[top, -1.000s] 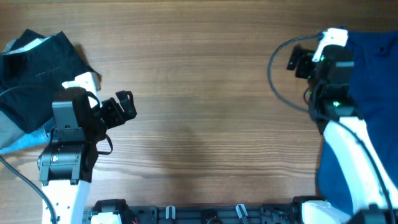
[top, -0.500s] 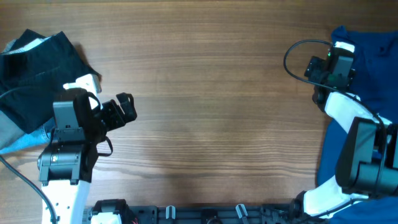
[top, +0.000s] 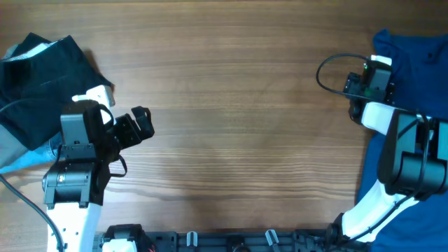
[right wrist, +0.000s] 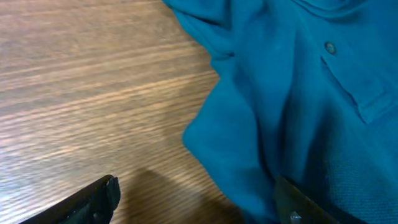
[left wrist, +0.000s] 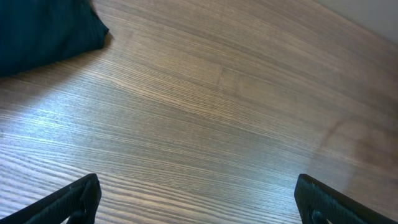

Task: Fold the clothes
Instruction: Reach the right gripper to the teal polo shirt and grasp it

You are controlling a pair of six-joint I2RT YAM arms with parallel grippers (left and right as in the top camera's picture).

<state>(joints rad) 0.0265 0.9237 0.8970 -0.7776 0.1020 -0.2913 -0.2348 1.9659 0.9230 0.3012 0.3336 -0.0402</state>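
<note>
At frame's right, royal-blue collared shirt [top: 418, 59] bunched on bench [top: 231, 105]; black garments [top: 42, 63] upper left; right tool [right wrist: 196, 202] open, straddling shirt's fold, gripping nothing; left tool [left wrist: 199, 202] open over bare wood; likely grasping step; next: pinch fabric, drag centreward.

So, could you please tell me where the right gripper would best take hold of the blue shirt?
Probably the loose fold of the blue shirt that bulges out over the bare wood, below the button placket. It lies raised and free, so a pinch should catch it. Come from the open table side. The right gripper, jaws open, straddles that edge, one finger over wood, one over fabric.
</note>
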